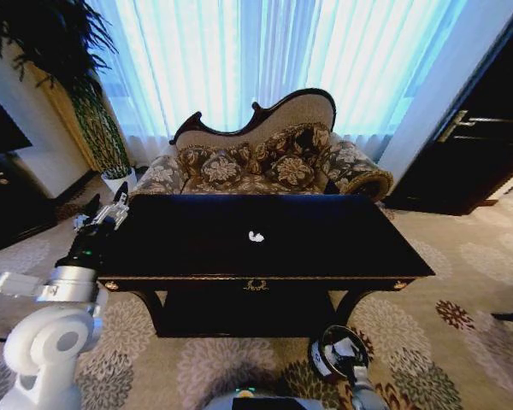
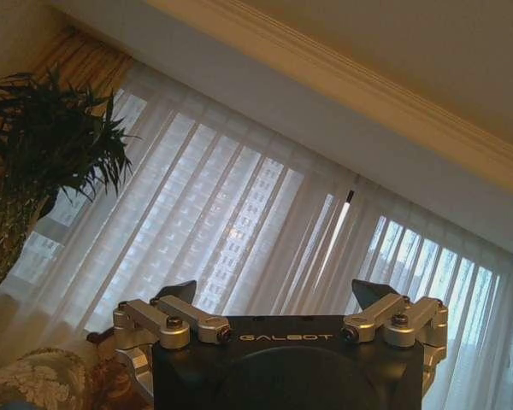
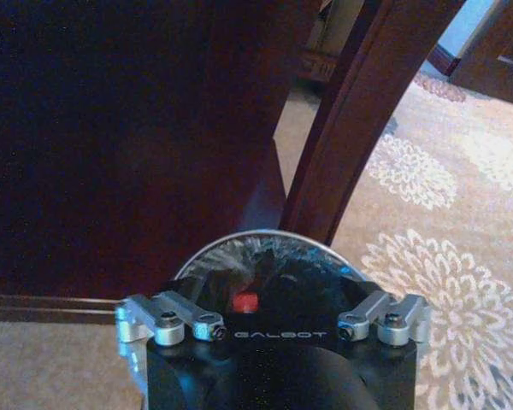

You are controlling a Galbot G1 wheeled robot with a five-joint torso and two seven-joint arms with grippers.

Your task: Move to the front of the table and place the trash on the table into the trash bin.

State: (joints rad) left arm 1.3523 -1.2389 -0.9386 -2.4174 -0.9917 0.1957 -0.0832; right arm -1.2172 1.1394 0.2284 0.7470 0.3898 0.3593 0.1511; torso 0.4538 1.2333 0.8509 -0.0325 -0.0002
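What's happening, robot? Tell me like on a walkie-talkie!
Left pincer open, raised at table's left end. Right pincer low over trash bin. One paper wad left on tabletop. Nothing blocking it.

Hidden and cut-off parts

The right gripper (image 3: 274, 295) covers part of the bin (image 3: 207, 256); its fingertips are hidden, and the bin's contents are too blurred to tell.

Left arm (image 1: 47, 342): white rounded shell, silver wrist collar. Left gripper (image 2: 274, 299): black body, "GALBOT" lettering, silver screwed linkages.
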